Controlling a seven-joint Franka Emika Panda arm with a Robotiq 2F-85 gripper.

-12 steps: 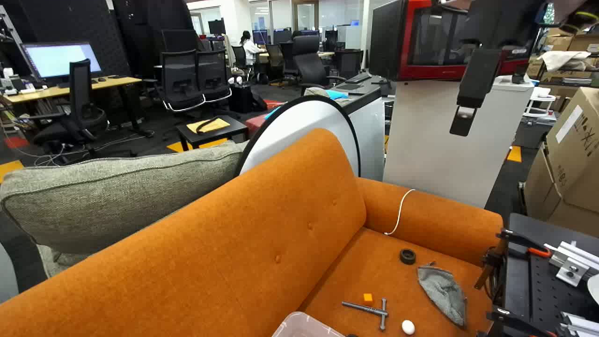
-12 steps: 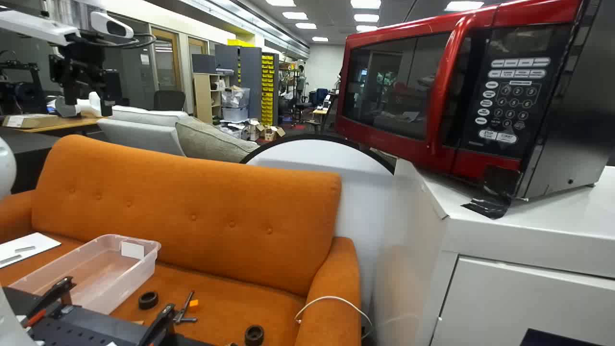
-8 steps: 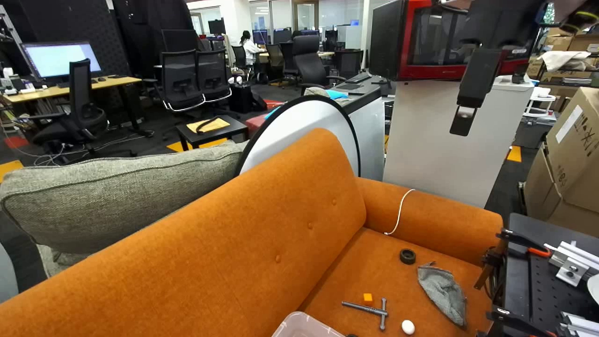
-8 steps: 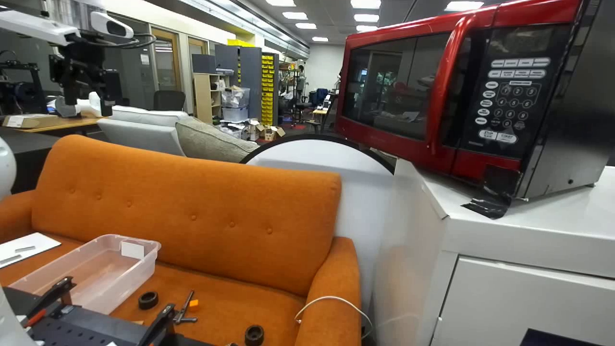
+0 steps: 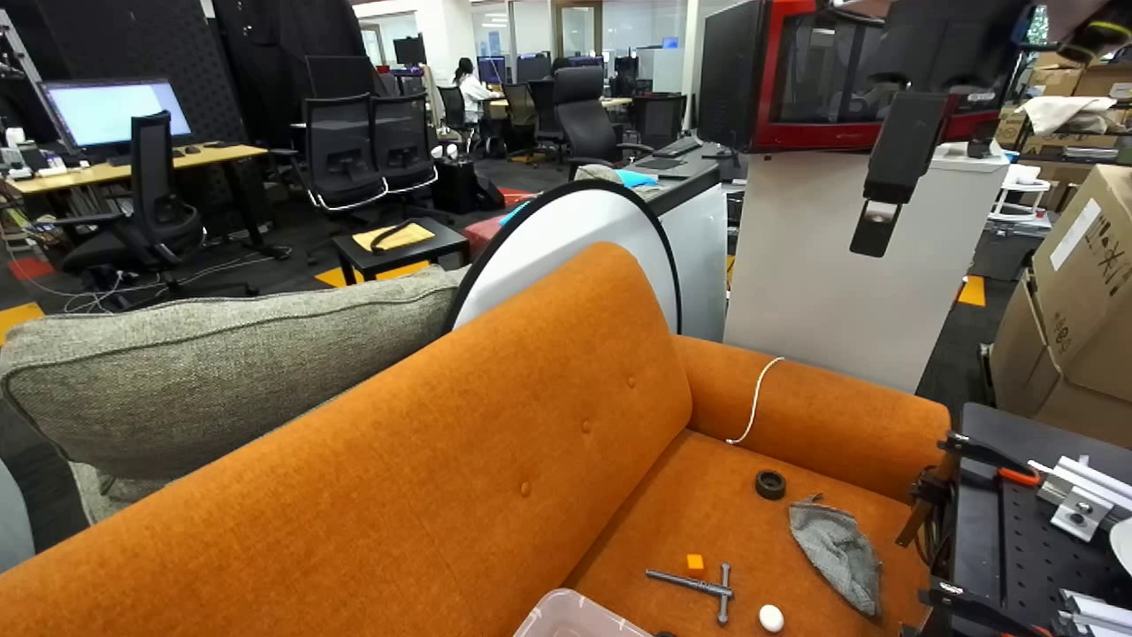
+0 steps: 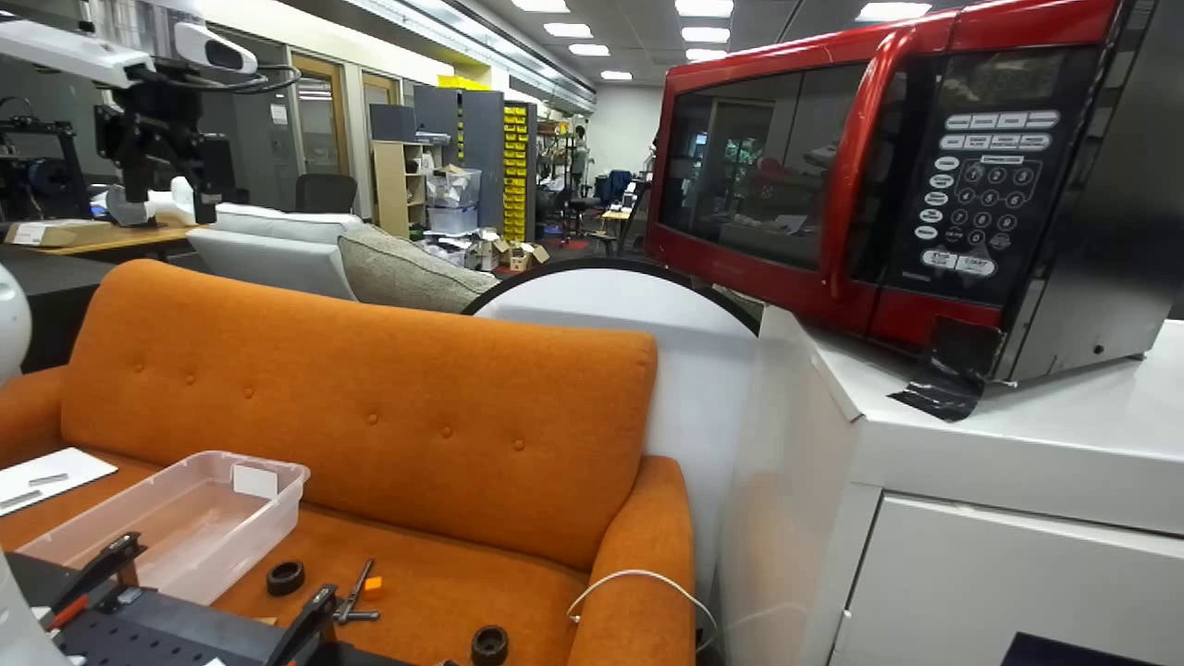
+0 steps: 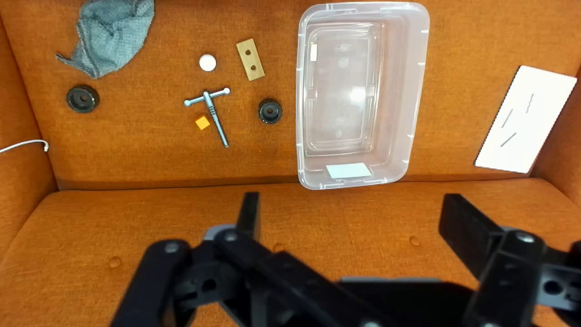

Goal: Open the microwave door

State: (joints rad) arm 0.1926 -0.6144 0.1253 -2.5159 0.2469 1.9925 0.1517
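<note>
The microwave [image 6: 1101, 268] stands on a white cabinet at the right in an exterior view; its dark side shows in an exterior view [image 5: 730, 75]. The microwave door [image 6: 754, 176], red-framed with dark glass, is shut and has a vertical red handle [image 6: 862, 166]. Part of the door [image 5: 822, 75] is hidden behind my arm in an exterior view. My gripper [image 6: 173, 199] hangs at the far left, well apart from the microwave. In the wrist view my gripper [image 7: 352, 202] is open and empty above the orange sofa. The microwave is out of the wrist view.
The orange sofa [image 6: 370, 370] lies below, holding a clear plastic bin [image 7: 302, 113], a grey cloth [image 7: 113, 36], black wheels and a T-shaped tool [image 7: 213, 113]. The white cabinet [image 6: 999, 444] stands beside the sofa arm. A black perforated table [image 5: 990, 531] has clamps.
</note>
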